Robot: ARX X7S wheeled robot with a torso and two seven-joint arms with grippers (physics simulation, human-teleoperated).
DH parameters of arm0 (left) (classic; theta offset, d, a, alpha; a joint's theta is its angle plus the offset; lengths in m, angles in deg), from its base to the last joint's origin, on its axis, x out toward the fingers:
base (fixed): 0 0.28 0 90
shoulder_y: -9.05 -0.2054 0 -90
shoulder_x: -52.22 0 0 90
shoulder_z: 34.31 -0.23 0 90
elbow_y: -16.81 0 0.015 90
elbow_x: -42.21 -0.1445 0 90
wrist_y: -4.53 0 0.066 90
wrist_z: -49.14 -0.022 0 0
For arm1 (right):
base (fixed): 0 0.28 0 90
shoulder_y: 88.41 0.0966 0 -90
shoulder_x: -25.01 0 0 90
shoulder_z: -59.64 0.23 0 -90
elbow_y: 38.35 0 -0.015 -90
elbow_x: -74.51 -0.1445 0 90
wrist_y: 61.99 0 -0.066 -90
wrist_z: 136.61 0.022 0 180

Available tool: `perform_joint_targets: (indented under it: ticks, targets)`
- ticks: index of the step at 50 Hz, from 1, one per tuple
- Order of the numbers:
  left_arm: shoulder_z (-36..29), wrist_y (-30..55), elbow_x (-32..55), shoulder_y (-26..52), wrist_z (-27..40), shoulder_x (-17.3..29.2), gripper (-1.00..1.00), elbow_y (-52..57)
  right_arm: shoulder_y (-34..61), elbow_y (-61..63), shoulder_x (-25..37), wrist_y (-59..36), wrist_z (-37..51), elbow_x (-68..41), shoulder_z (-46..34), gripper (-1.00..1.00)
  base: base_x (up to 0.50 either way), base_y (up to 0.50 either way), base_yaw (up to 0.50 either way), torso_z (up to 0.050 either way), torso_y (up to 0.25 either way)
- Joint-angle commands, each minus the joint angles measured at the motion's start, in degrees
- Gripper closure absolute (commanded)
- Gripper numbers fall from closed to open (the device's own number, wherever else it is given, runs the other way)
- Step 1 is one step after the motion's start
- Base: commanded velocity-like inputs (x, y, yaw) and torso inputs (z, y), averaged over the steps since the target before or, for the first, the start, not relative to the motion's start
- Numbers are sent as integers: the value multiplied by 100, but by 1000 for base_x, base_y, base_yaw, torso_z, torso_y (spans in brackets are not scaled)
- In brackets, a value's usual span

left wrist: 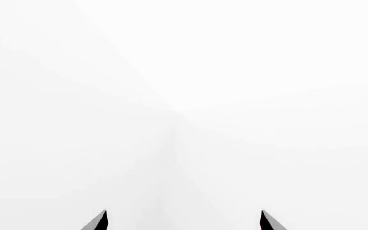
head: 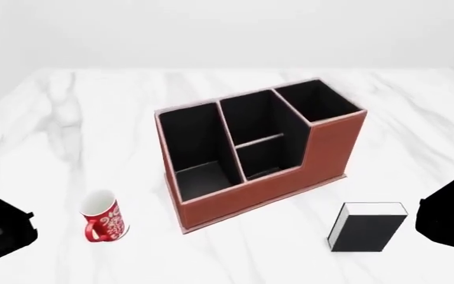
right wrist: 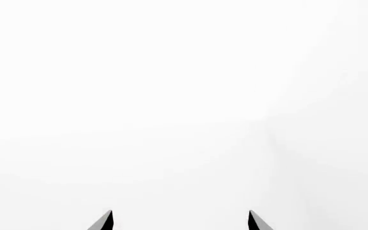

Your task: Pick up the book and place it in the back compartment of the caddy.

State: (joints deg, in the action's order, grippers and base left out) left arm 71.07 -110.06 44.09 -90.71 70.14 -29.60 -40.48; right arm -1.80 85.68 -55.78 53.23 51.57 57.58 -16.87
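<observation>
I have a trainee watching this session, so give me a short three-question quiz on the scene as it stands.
1. True or false: the small black hardback book with white page edges already sits inside the reddish-brown leather-look caddy.
2. Which object stands on the white marble table nearer the robot's left arm: (a) the book, (b) the red patterned mug, (c) the caddy?
3. Fill in: both wrist views show the left gripper and right gripper with fingertips ____ and nothing between them.

Key: 1 false, it lies on the table beside the caddy; 2 b; 3 apart.
</observation>
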Motion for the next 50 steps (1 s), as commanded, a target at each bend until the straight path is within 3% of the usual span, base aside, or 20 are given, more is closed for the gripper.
perform_joint_targets:
  ticks: [1, 26, 46, 50]
  targets:
    - [102, -102, -120, -66, 9, -22, -100, 82, -82, 205, -15, 12, -110, 136, -4, -100, 500, -125, 0, 0, 0]
    - [-60, -34, -156, -90, 132, 75, -100, 105, -205, 287, 135, -80, -202, 421, -429, -100, 478, -91, 0, 0, 1]
    - [-353, 84, -282, -70, 107, 172, -100, 50, -222, 152, 140, -23, -82, 586, -481, -100, 49, 0, 0, 0, 1]
    - [-649, 774, -131, 20, -88, 267, -100, 97, -211, 78, 126, -84, -51, 618, -536, -100, 0, 0, 0, 0, 0]
